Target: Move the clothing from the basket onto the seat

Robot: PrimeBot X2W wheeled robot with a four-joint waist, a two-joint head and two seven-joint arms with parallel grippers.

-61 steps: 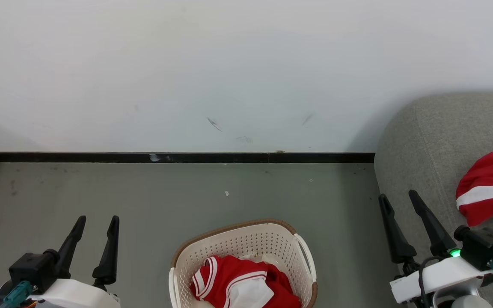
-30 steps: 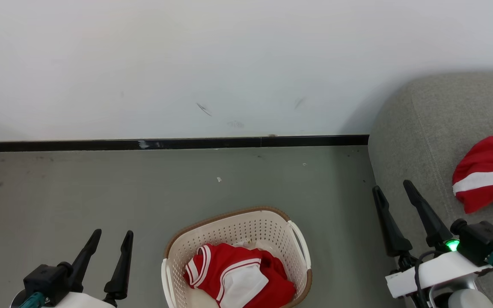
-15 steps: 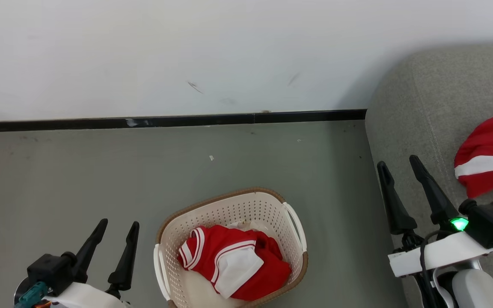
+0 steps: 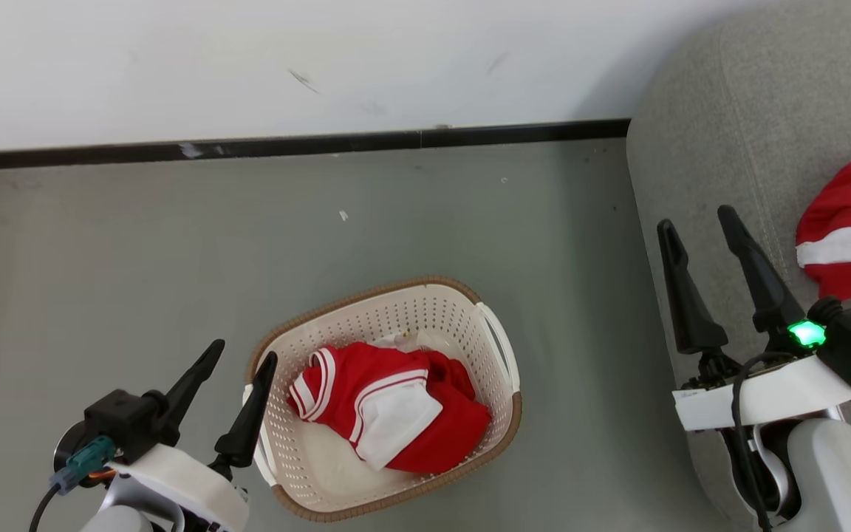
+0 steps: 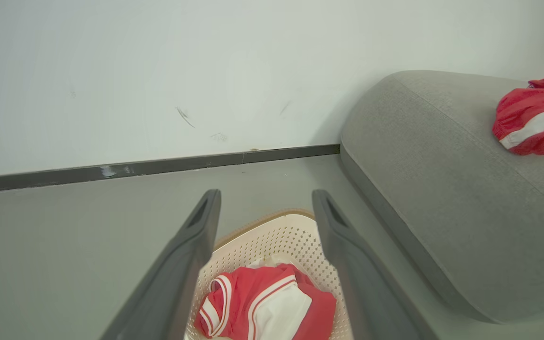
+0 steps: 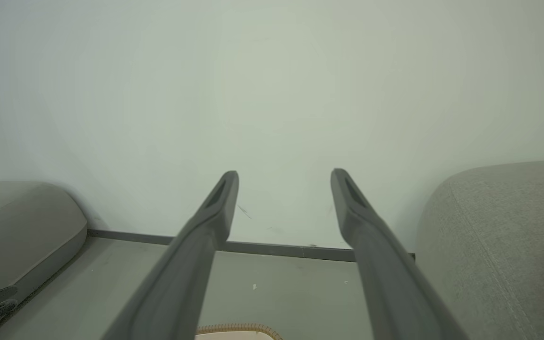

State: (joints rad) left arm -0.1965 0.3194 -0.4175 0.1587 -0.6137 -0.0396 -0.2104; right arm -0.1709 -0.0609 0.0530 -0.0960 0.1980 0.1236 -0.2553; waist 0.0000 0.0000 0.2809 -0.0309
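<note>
One garment (image 4: 846,222) is on the sofa (image 4: 765,96); the wide-open left end effector (image 4: 244,352) should next grasp the red garment (image 4: 388,410) in the basket (image 4: 366,295).

A grey sofa (image 4: 750,111), laundry basket (image 4: 396,314) on bare grey floor (image 4: 137,258) and white wall (image 4: 248,59) with black skirting (image 4: 285,145) suggest a sparse living room.

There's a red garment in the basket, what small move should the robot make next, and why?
Probably lower the left gripper into the basket onto the red garment: its jaws stand open and empty by the basket's left rim, and a second garment already lies on the sofa.
</note>
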